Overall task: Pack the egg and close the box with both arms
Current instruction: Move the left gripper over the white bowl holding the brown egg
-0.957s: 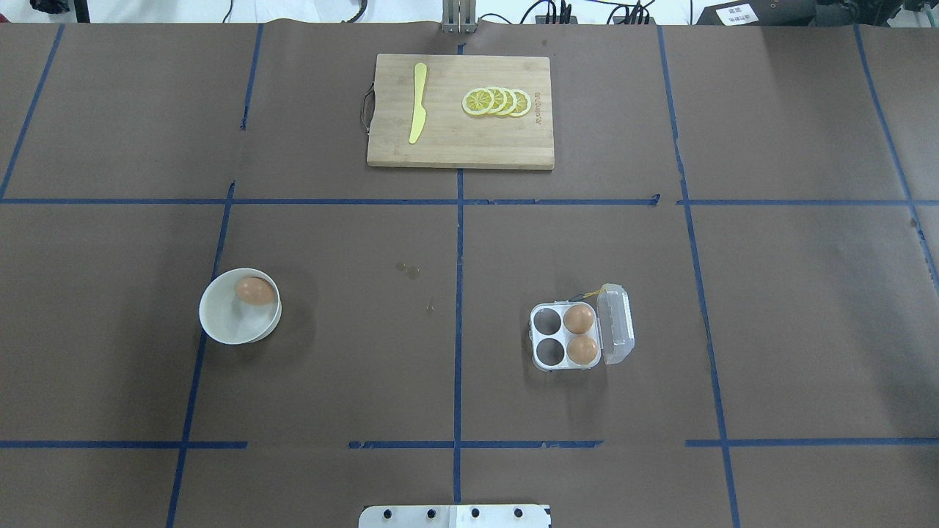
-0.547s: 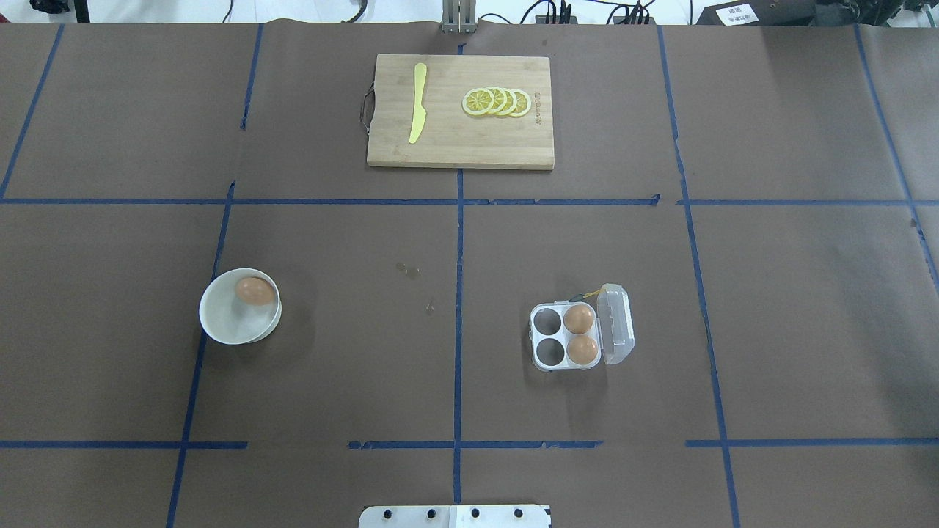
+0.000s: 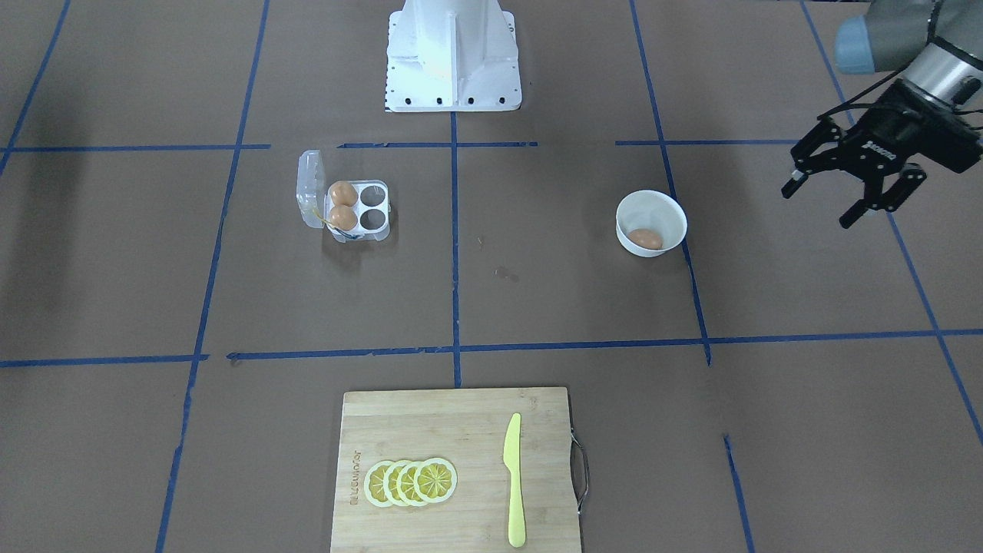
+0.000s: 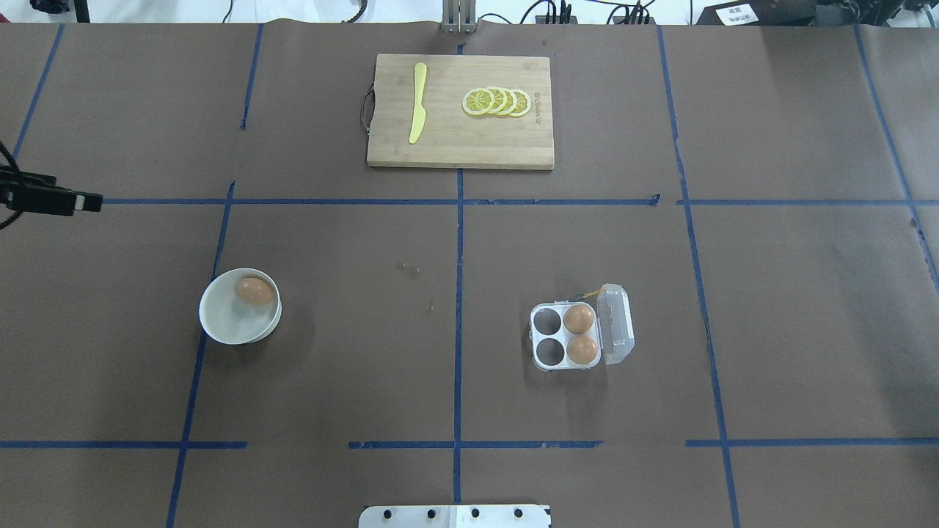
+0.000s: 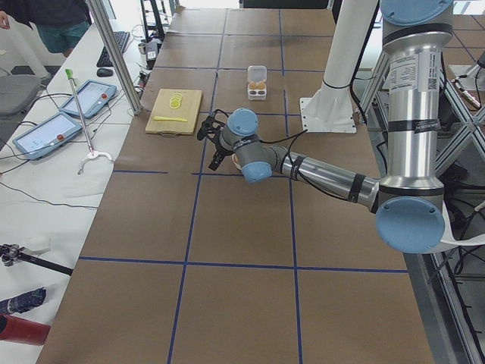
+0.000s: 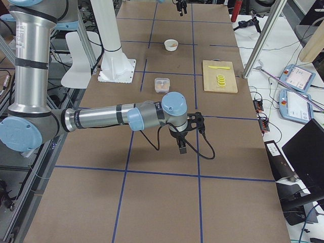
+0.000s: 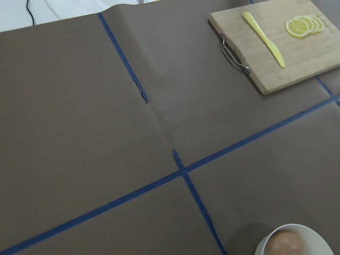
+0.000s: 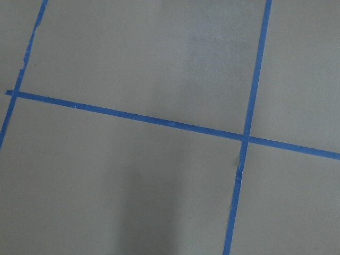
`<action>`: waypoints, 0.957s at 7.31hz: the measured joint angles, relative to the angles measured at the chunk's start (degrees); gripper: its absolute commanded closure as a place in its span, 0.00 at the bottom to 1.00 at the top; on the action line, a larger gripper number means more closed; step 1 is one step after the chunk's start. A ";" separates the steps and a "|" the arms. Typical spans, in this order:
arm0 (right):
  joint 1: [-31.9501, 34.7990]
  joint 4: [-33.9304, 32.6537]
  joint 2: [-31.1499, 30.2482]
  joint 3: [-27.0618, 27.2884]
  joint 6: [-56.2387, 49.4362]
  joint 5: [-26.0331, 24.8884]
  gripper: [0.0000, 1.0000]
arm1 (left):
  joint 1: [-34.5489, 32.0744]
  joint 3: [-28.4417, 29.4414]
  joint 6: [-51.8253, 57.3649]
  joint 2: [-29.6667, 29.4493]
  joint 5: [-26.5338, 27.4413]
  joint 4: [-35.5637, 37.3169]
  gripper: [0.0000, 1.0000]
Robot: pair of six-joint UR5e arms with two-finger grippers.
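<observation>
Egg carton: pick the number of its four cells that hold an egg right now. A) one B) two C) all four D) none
B: in the egg carton, an egg fills the far cell beside the open lid and a second egg fills the near one. The two cells away from the lid are bare.

Tabletop [image 4: 352, 367]: brown paper, gridded with blue tape [image 4: 458, 242]. Far edge, centre: wooden cutting board [image 4: 455, 150], metal handle [image 4: 364, 108] on its left end. On the board lie a yellow plastic knife [image 4: 418, 103] and four overlapping lemon slices [image 4: 497, 102], apart from each other. White bowl [image 4: 224, 323] left of centre. White pedestal [image 3: 453, 54] stands at the near edge.
</observation>
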 measured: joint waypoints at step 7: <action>0.02 0.01 -0.39 -0.19 -0.07 -0.02 0.00 | 23.39 1.67 -20.66 -9.00 24.49 12.75 0.21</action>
